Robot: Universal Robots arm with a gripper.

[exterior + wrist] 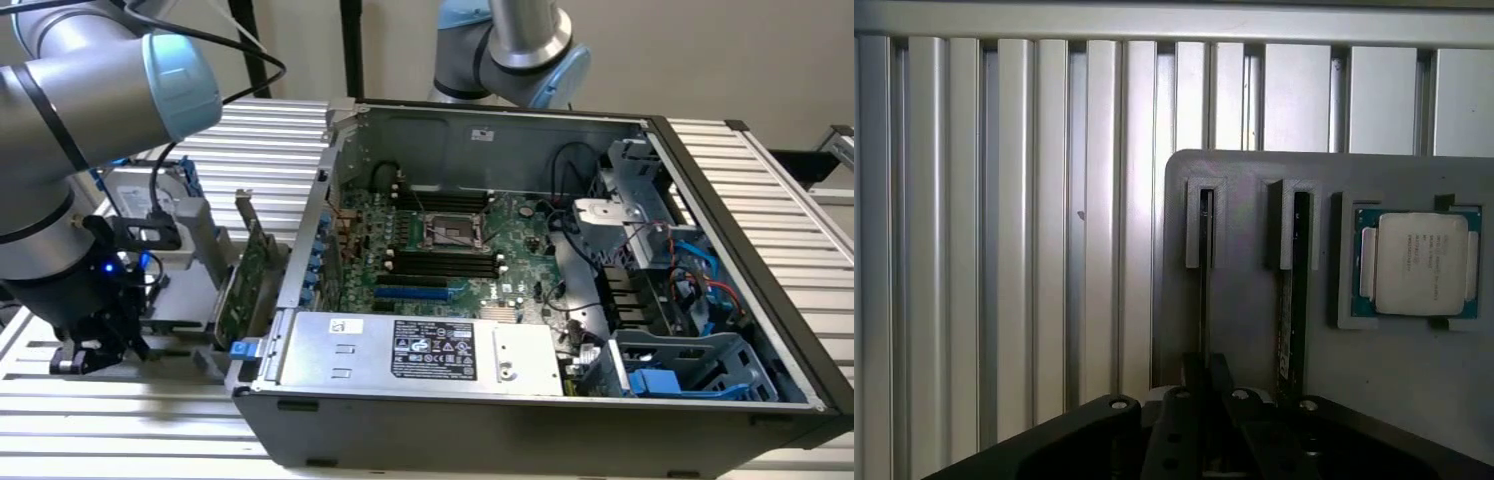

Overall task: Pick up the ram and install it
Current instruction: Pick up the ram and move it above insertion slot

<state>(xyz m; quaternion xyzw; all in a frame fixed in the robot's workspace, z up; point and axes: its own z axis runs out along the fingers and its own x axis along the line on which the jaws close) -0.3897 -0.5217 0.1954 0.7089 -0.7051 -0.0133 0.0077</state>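
The ram (1204, 280) stands edge-on in a slotted grey holder (1244, 310), showing as a thin dark line that runs from its slot to my fingers. My gripper (1206, 372) sits at the ram's near end, fingers pressed together on its edge. In the exterior view my gripper (83, 358) is low over the slatted table, to the exterior view's left of the open computer case (534, 400). The black memory slots (441, 262) lie on the green motherboard inside the case.
A wider green expansion card (247, 275) stands in the neighbouring holder slot (1291, 300). A square silver processor (1417, 262) rests in a recess beside it. A second arm (521, 50) stands behind the case. Drive cages and cables fill the case's right side.
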